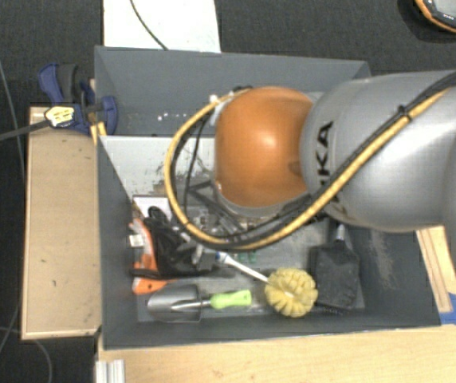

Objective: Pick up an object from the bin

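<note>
light: bright | glare: orange cover (pixel 269 140) | shadow: bin (pixel 389 282) floor beneath arm (pixel 403 162)

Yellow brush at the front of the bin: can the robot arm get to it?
Probably yes. The yellow brush lies uncovered near the front wall of the bin, and the arm hangs just behind it. The black block sits right beside it, so room looks tight on that side.

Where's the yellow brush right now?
Camera view: the yellow brush lies along the lower wall of the bin, between the green-handled tool on its left and the black block on its right.
</note>
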Controlling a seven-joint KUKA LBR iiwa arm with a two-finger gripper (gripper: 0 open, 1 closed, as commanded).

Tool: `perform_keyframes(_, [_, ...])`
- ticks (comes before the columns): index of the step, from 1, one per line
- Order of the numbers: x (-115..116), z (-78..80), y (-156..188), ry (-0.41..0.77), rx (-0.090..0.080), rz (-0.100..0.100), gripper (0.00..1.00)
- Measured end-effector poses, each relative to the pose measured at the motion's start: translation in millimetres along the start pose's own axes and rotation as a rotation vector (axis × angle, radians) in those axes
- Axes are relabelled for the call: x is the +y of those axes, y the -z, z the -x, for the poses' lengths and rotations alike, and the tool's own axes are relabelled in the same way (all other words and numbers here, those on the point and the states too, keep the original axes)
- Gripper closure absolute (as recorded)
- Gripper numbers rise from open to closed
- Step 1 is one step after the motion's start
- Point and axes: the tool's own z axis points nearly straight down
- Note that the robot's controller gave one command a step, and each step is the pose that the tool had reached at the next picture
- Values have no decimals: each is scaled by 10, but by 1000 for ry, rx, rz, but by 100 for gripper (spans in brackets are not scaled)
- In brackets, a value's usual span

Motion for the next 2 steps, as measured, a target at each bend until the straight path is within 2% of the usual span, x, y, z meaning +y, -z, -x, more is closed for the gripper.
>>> perform_keyframes(1, [0,0,0,0,0,0,100])
perform_keyframes(2, [0,0,0,0,0,0,100])
